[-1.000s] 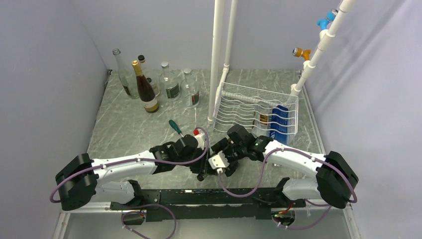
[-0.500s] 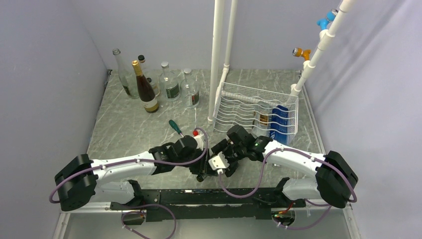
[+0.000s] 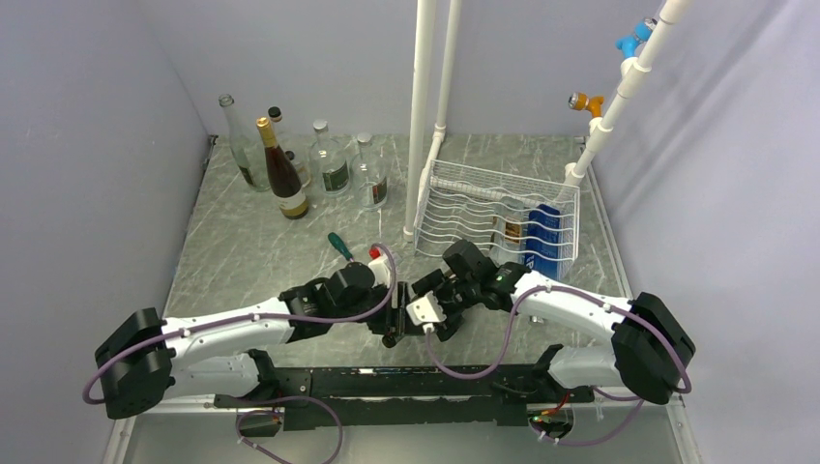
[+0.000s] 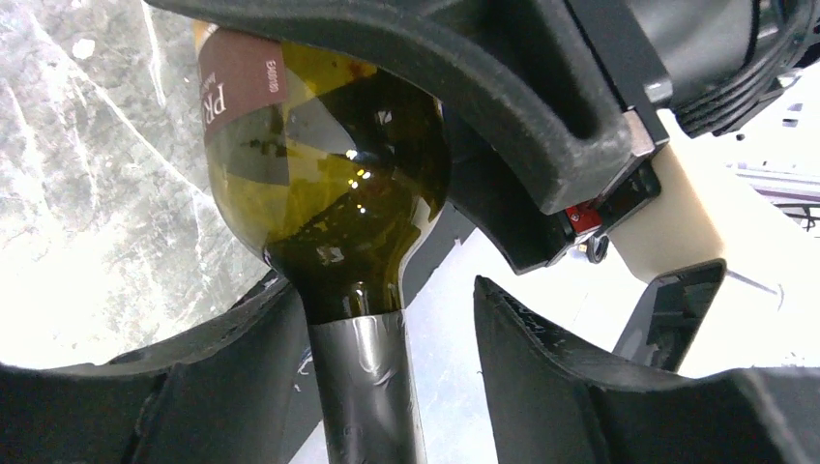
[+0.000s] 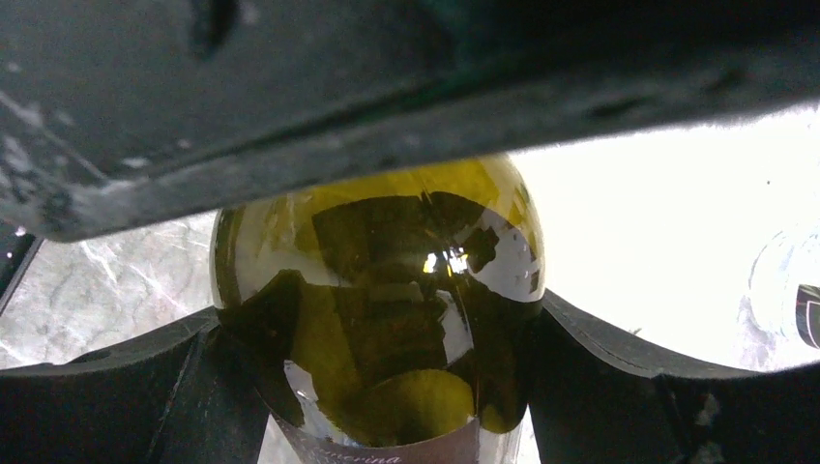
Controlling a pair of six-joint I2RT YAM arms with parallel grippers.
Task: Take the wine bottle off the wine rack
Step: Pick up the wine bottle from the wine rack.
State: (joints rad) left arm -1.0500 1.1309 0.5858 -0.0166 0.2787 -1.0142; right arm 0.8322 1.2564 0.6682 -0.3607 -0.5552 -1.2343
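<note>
1. R gripper (image 5: pixel 377 358): black, two-finger. It was clamped on the shoulder of a dark-green glass wine bottle (image 5: pixel 377 280), with both fingers against the glass in the right wrist view.
2. L gripper (image 4: pixel 382 319): black, two-finger, jaws spread round the bottle's black-foil neck. One finger (image 4: pixel 242 367) lay against the foil and the other stood apart w/ a clear gap. Judged as not gripping.
3. Wine bottle, cont.: maroon label w/ pale lettering. It was held where the two grippers met, near the front-middle of the grey marbled table (image 3: pixel 251 242). The top view hid most of it under the grippers. Contact w/ table: cannot tell.
4. White wire wine rack (image 3: pixel 474 198): scalloped tiers, at back right of the table. The held bottle was apart from it, in front of its left end. Two items lay in the rack's right part: a labelled bottle (image 3: pixel 511 232) and a blue item (image 3: pixel 543 237) beside it.
5. Misc.: five standing bottles (image 3: pixel 288 179) grouped at back left, and white pipes (image 3: pixel 425 97) upright behind the rack.
6. Status (judged): removal from the rack was done, as the bottle was clear of the wires. Left to do, prob.: the L gripper to close on the neck or back off, then the bottle to be set down. The 2 rack items were untouched.
</note>
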